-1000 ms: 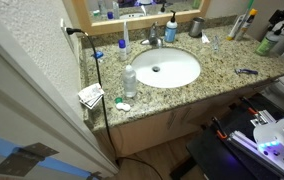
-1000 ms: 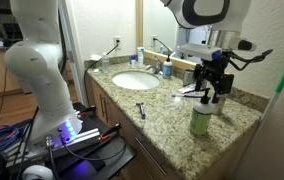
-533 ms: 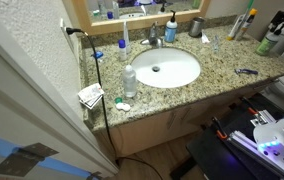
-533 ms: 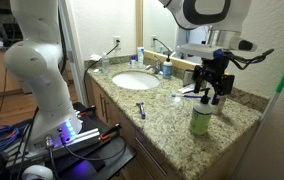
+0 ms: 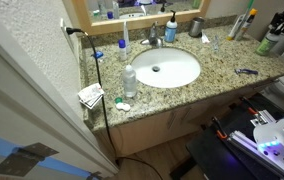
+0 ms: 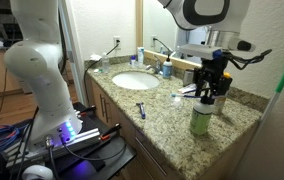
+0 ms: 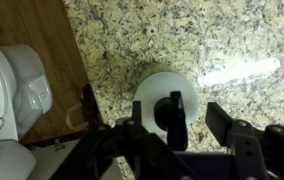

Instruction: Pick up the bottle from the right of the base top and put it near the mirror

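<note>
The small light-green bottle [image 6: 201,118] stands upright near the end of the speckled granite countertop [image 6: 162,106], far from the white sink [image 6: 135,81]. It also shows in an exterior view [image 5: 267,43]. My gripper [image 6: 211,93] is closing around its top. In the wrist view the bottle's pale round top [image 7: 158,92] lies between the fingers of the open gripper [image 7: 200,118]. The wood-framed mirror [image 5: 132,10] is on the wall behind the sink [image 5: 167,68].
A blue dispenser bottle [image 5: 170,30], a faucet and a cup [image 5: 196,27] stand behind the sink. A clear water bottle [image 5: 130,80] stands beside the sink. A razor [image 5: 246,71] lies on the counter. A toilet [image 7: 12,90] sits beyond the counter's end.
</note>
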`<state>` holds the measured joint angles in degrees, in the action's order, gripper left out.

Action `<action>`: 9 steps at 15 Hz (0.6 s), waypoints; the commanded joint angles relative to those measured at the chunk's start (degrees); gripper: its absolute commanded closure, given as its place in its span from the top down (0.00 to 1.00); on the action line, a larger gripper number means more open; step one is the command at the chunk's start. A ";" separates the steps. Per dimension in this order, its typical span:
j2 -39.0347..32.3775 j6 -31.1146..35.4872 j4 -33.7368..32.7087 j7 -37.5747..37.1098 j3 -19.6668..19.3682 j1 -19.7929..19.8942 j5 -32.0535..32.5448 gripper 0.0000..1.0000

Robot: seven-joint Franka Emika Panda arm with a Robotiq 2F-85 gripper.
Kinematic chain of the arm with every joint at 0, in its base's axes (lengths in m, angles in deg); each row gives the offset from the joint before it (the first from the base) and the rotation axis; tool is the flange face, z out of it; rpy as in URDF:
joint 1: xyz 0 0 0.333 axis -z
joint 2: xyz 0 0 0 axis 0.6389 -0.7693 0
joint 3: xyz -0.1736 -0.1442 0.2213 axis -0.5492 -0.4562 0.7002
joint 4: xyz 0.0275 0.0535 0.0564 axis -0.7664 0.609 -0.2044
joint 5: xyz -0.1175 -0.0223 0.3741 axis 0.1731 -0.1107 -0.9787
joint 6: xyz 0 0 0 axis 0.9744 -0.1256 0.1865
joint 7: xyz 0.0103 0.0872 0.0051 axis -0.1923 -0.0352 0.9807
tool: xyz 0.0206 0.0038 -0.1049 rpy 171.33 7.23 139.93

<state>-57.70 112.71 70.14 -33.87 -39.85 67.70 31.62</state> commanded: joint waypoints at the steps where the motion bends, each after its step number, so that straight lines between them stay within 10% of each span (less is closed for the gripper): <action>1: -0.82 0.47 -0.40 -0.48 0.53 0.37 -0.40 0.38; 6: -0.88 0.33 -0.56 -0.99 0.50 0.54 -1.15 0.05; 9: 0.36 -1.86 -1.12 -0.28 0.81 0.54 -2.81 0.07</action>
<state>-57.92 112.66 70.09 -34.35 -39.75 67.71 30.49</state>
